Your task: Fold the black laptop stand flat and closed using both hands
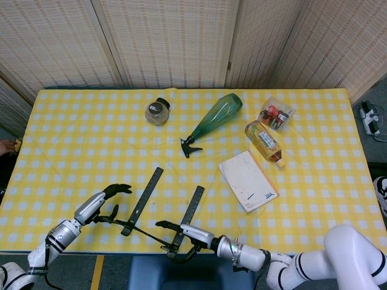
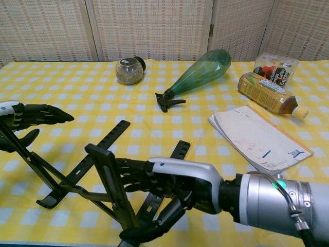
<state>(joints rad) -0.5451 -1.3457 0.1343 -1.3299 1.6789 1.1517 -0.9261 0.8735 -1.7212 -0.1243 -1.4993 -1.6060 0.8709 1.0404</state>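
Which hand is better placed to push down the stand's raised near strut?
The right hand. In the chest view its fingers reach out nearly straight behind the raised near strut of the laptop stand, thumb beneath. The left hand sits at the stand's far left strut, away from that piece, and seems better suited to steadying.

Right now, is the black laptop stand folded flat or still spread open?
Still spread open: the laptop stand has its two arms apart on the cloth and its rear struts standing up, with the right hand beside them.
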